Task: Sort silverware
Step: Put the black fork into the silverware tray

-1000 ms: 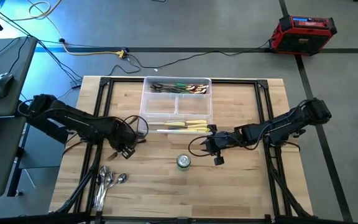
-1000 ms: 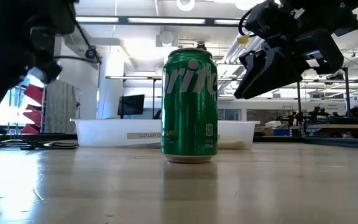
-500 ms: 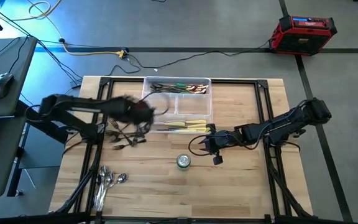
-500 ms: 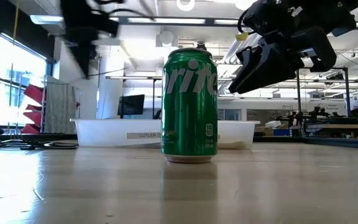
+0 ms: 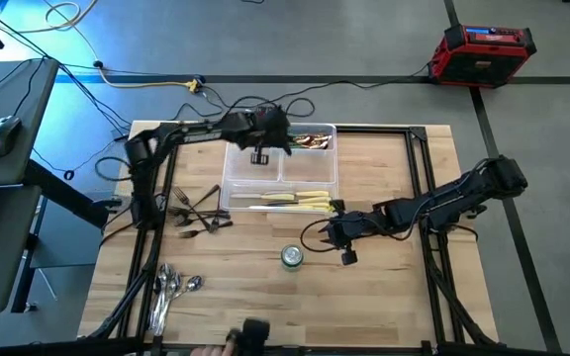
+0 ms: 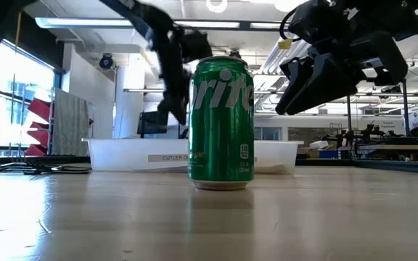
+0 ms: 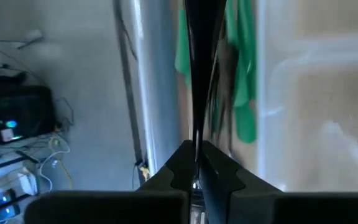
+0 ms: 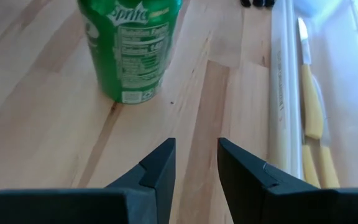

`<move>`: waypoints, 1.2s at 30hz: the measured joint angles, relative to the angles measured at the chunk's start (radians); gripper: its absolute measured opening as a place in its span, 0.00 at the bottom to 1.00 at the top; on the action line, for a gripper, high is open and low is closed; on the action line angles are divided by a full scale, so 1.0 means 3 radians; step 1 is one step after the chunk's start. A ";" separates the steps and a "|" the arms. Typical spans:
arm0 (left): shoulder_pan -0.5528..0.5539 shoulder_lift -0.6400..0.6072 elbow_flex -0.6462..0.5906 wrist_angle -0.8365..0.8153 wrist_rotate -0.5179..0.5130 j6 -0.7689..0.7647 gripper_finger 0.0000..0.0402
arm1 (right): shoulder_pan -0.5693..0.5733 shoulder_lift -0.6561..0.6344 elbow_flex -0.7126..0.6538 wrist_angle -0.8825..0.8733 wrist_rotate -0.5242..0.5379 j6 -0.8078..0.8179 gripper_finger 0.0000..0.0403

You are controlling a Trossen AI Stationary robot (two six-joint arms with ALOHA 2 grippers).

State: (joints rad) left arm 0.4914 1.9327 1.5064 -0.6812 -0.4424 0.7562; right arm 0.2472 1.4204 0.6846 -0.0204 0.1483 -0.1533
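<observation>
Delivering a dark fork (image 7: 199,68) to the tray (image 5: 283,184) appears to be the step in hand: the left gripper (image 5: 260,155), above the tray's far compartment, is pinching it, though blur hides detail. Next, lower and release beside the green-handled pieces (image 5: 287,137). The right gripper (image 8: 194,163) hovers spread near the "Sprite" can (image 6: 221,123); the tray reads "CUTLER". Forks (image 5: 196,212) and spoons (image 5: 171,287) await on the table (image 5: 384,297).

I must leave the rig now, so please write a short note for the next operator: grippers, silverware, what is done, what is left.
Left gripper: jaws shut on a dark utensil, over the far compartment of the tray.
Right gripper: jaws open, beside the can.
Done: green-handled pieces and knives lie in the tray.
Left: forks and spoons lie loose, left of the tray.
</observation>
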 joint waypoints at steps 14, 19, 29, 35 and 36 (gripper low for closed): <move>0.0421 0.0388 0.0031 -0.0059 0.0387 0.0049 0.04 | -0.0036 0.0000 0.0000 -0.0020 0.0024 -0.0093 0.25; 0.0466 0.0386 0.0031 -0.0457 0.0205 -0.0006 0.11 | -0.0090 0.0000 0.0000 -0.0019 0.0025 -0.0100 0.25; 0.0157 0.0079 0.0063 -0.2041 -0.0639 -0.1373 0.17 | -0.0090 -0.0001 0.0000 -0.0074 0.0018 -0.0017 0.25; -0.0329 -0.0571 -0.0133 -0.2551 -0.0394 -0.2520 0.17 | -0.0080 0.0000 0.0000 -0.0186 0.0016 0.0074 0.25; -0.0429 -0.0715 -0.0218 -0.2531 -0.0364 -0.2650 0.17 | -0.0080 0.0000 0.0000 -0.0188 0.0015 0.0078 0.25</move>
State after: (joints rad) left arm 0.3627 1.7181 1.4410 -1.4405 -0.5516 -0.0387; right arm 0.2234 1.4204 0.6846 -0.0769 0.1528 -0.1299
